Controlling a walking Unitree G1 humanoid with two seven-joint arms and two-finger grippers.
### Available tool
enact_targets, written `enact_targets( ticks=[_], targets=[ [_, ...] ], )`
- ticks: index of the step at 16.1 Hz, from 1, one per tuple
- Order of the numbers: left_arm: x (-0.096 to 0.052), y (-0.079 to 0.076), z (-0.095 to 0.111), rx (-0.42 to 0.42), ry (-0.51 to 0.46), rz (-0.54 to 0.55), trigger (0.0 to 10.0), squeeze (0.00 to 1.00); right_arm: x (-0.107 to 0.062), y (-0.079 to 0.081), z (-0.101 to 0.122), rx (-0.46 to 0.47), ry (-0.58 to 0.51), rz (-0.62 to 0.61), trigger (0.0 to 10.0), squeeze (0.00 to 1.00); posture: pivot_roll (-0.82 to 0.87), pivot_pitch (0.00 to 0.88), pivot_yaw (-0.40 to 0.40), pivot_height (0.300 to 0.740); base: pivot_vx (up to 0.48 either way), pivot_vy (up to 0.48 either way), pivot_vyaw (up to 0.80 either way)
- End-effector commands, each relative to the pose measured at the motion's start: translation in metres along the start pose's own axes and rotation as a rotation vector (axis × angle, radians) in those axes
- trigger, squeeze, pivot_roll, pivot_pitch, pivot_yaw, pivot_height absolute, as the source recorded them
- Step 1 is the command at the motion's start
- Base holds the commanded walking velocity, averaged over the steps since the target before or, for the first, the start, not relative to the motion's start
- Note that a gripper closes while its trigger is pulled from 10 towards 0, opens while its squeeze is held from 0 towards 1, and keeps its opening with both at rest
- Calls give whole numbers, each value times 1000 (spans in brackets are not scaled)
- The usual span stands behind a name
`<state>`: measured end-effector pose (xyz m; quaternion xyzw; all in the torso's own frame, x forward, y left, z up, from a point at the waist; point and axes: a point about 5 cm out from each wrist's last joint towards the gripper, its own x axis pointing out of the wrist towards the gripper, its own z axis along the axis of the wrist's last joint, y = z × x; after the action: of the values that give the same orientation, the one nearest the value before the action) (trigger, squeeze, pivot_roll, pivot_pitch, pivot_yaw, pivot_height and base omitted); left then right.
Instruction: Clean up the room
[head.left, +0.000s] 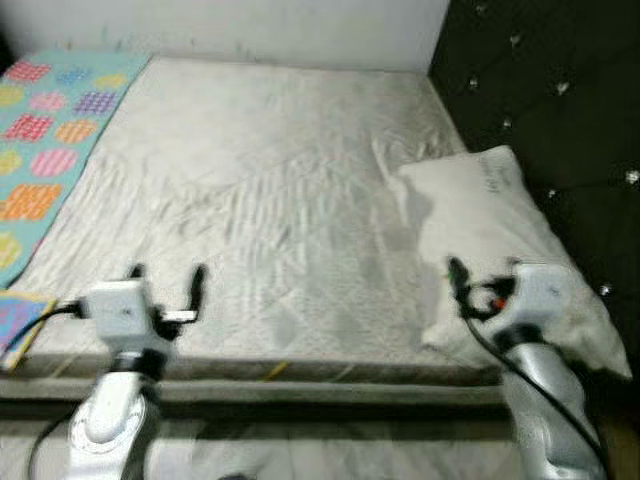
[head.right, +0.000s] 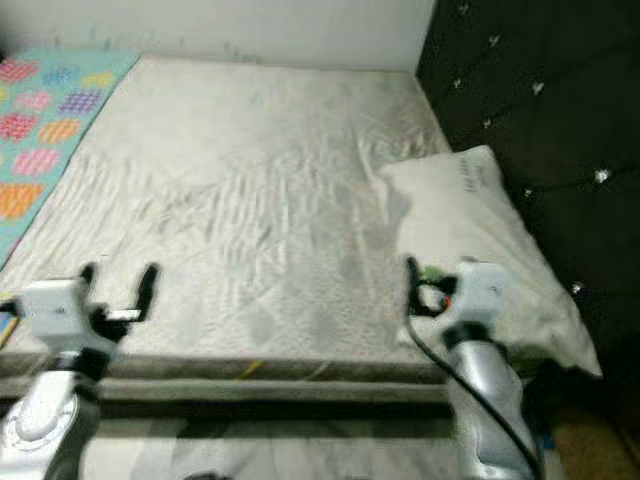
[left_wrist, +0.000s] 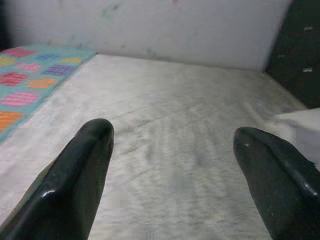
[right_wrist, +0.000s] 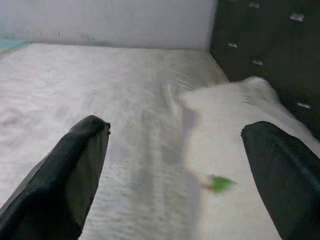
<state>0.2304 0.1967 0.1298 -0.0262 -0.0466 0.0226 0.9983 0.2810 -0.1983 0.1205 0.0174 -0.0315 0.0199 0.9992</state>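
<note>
A wide bed with a pale quilted mattress lies before me. A white pillow rests on its right side against the dark headboard. A colourful patterned blanket covers the left strip of the bed. My left gripper hovers open over the bed's near edge on the left, nothing between its fingers. My right gripper is open at the pillow's near end. In the right wrist view, the pillow lies ahead of the fingers with a small green speck on it.
A black tufted headboard rises on the right and a white wall stands behind the bed. The bed's dark front rail runs across below my grippers, with pale floor under it.
</note>
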Motion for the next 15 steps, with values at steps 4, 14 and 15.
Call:
enact_targets(
  ticks=[4, 14, 15],
  targets=[
    [1, -7, 1, -18, -6, -48, 10000, 0, -2, -8, 0, -17, 0, -24, 10000, 0, -11, 119, -32, 740, 0, 98, 0],
    [1, -11, 2, -39, -10, -96, 10000, 0, 0, -8, 0, -21, -4, -25, 10000, 0, -12, 113, -30, 740, 73, 0, 0],
    [1, -11, 2, -39, -10, -98, 10000, 0, 0, -8, 0, -21, -4, -26, 10000, 0, -13, 113, -30, 740, 255, 0, 0]
  ],
)
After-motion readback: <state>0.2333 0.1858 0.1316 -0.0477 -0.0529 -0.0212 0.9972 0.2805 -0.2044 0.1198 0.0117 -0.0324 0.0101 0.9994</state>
